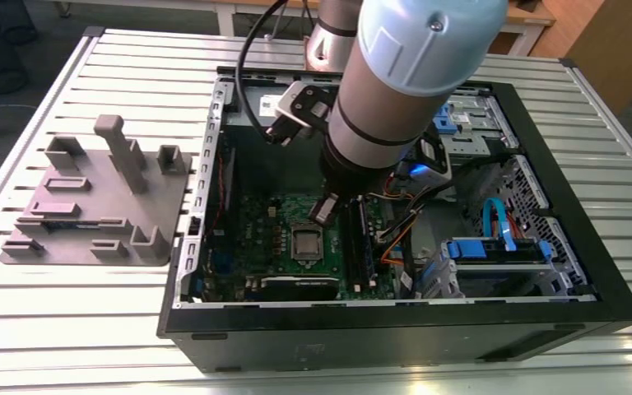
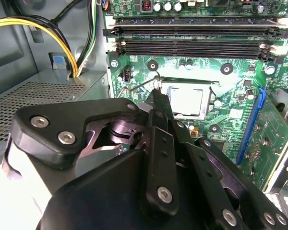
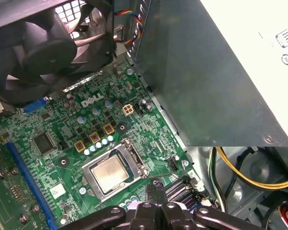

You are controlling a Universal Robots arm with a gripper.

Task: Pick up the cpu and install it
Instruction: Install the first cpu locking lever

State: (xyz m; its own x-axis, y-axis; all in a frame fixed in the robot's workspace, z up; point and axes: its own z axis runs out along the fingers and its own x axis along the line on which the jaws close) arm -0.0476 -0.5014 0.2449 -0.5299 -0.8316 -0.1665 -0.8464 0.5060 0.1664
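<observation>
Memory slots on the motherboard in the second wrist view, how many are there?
4. The long black slots lie side by side across the motherboard: two farther from the cpu, two nearer it. More may be hidden beyond the frame edge.

Exterior view: high, looking down into the open computer case [image 1: 579, 271] on the slatted table [image 1: 75, 329].
First wrist view: close, angled down over the motherboard [image 3: 48, 158].
Second wrist view: close behind the gripper [image 2: 157, 96].
Shared: cpu [image 3: 109, 172] [image 2: 186, 100].
</observation>
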